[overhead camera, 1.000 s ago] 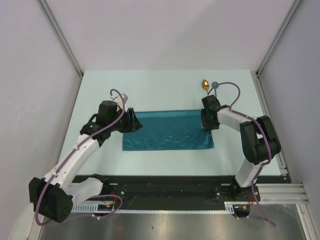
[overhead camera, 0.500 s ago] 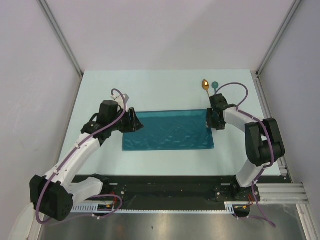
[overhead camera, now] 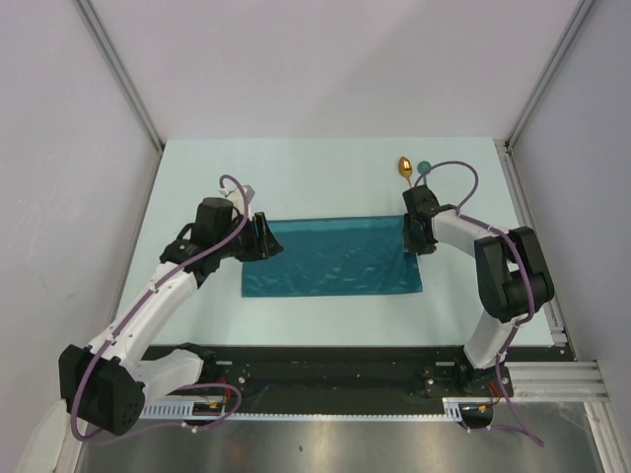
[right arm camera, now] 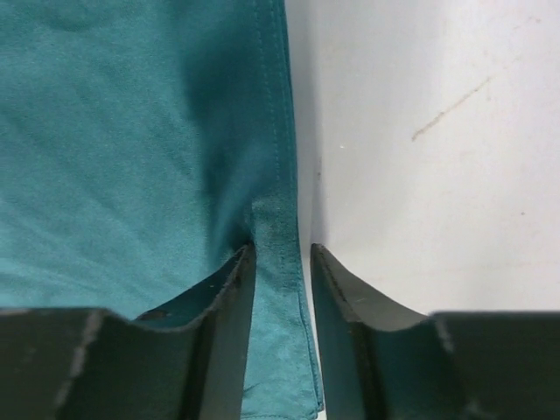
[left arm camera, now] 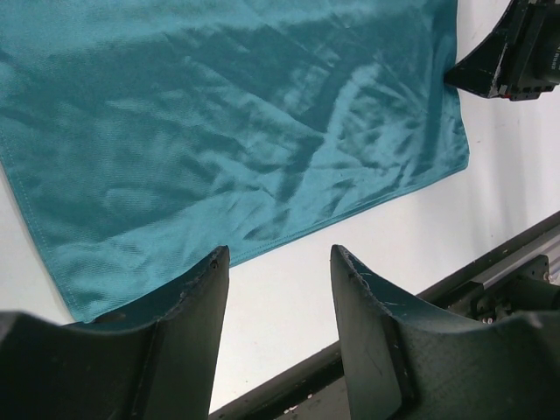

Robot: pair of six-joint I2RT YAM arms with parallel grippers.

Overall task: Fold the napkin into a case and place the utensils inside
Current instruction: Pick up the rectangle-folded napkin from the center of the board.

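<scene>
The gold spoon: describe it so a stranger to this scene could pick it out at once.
Start at the pale table and find the teal napkin spread across its middle. Beyond the napkin's far right corner lie two spoons side by side. The gold spoon is the left one, shiny metal with an oval bowl, whereas the teal spoon beside it matches the cloth.

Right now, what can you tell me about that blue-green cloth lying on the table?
The napkin is a teal, slightly shiny woven cloth with a stitched hem, lying flat as a wide rectangle on the pale table, lightly wrinkled. The right gripper straddles its right hem, the cloth puckering there; the left gripper stands open at its left end.
</scene>
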